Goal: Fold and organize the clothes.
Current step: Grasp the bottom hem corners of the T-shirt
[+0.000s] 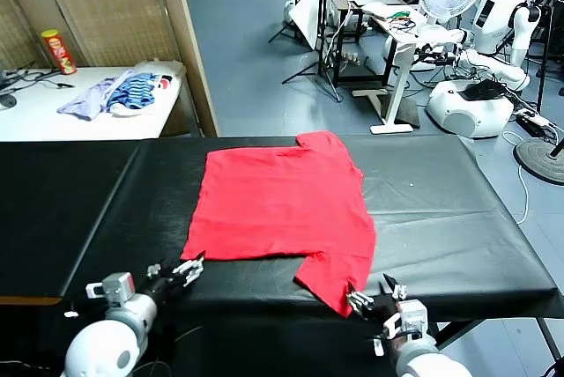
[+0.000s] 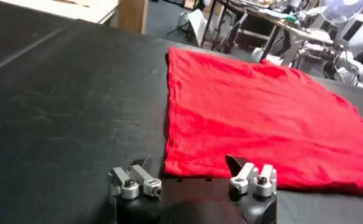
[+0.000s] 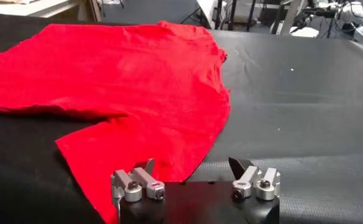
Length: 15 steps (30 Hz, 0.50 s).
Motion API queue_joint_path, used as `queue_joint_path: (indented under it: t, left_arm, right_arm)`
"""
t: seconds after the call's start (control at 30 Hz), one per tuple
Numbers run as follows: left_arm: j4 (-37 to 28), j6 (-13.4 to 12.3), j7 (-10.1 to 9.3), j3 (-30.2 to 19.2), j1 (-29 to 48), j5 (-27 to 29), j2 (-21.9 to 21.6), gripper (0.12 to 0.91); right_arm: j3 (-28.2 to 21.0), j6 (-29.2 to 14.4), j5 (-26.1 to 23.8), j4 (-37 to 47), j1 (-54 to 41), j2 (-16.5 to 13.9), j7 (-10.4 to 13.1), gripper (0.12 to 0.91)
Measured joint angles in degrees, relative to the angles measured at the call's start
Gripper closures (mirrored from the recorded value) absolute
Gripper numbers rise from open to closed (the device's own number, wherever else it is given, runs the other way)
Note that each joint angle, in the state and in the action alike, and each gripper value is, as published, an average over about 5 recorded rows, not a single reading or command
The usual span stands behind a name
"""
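Shirt lies flat across the black counter; left pincer gapes just off its near-left hem corner; left wrist view: corner just ahead; right wrist view: right pincer, jaws apart, at the near sleeve.

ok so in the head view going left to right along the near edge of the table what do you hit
left gripper, fingers open at the shirt's near left corner → red T-shirt → right gripper, fingers open at the near sleeve → bare black table
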<state>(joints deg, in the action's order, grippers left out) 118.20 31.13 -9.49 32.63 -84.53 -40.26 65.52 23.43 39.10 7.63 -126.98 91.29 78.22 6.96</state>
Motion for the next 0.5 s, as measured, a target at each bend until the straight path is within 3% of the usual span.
queue_joint_path:
  t: [0.07,0.2,0.27,0.37,0.5]
  left_arm:
    - [-0.3,-0.2,0.10,0.0,0.1,0.0,0.0,0.232]
    - [-1.3,-0.7,0.29,-0.2,0.4,0.2,0.4,0.256]
    - [-1.7,-1.0,0.40,-0.3,0.3,0.4,0.5,0.325]
    - [-1.8,-1.2,0.71,-0.4,0.0,0.7,0.6,0.486]
    - [-1.8,-1.4,0.97,-0.6,-0.4,1.1,0.8,0.704]
  right_arm:
    - [-0.1,0.0,0.0,0.2,0.0,0.1,0.0,0.333]
    - [-0.4,-0.3,-0.3,1.0,0.0,0.4,-0.1,0.546]
    - [-0.6,-0.5,-0.3,1.3,0.1,0.6,-0.1,0.662]
    - [-0.6,-0.7,-0.4,1.5,0.4,0.9,0.2,0.820]
    - [-0.3,-0.5,-0.4,0.7,1.3,0.9,0.8,0.900]
